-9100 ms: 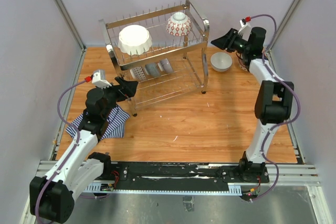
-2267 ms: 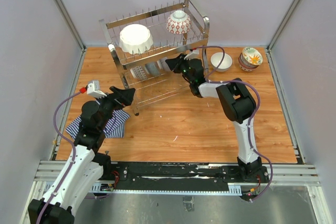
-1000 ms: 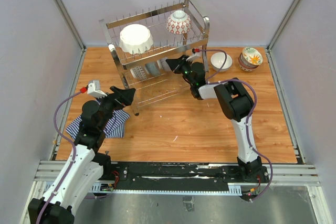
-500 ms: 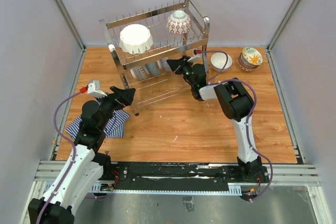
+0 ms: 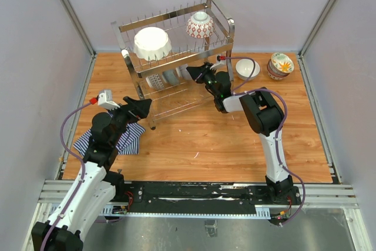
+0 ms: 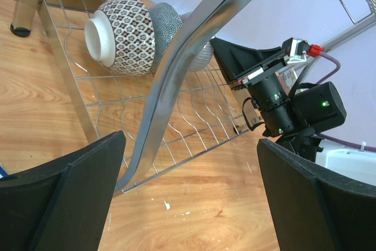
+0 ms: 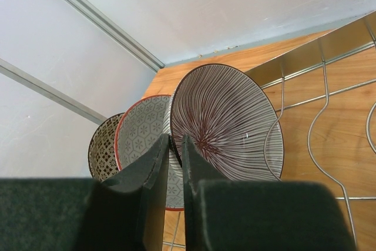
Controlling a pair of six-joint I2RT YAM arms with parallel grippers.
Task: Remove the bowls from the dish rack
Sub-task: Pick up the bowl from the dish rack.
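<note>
Pale walls (image 5: pixel 264 4) box in a wooden desk (image 5: pixel 205 139). At the far middle stands the rack (image 5: pixel 182 60), two tiers of chrome wire. On its upper tier a white bowl (image 5: pixel 152 43) with a scalloped rim leans at the left, and a lattice bowl (image 5: pixel 200 26) sits at the right. On the lower tier three bowls stand on edge in a close row: a dark bowl (image 7: pixel 103 142) at the left, a red-rimmed bowl (image 7: pixel 141 130) in the middle and a striped bowl (image 7: pixel 226 121) at the right end. The right end effector (image 7: pixel 176 142) reaches into the lower tier from the right, its fingers closed on the rim of the striped bowl. The left end effector (image 5: pixel 143 105) hangs wide open near the rack's near left leg, gripping nothing; in its wrist view a chrome bar of the rack shows between the spread fingers. Right of the rack on the desk sit a plain bowl (image 5: pixel 247 69) and, farther right by the wall, a stack (image 5: pixel 281 64) of bowls with a floral one on top. A blue-striped cloth (image 5: pixel 132 139) lies at the left under the left arm
</note>
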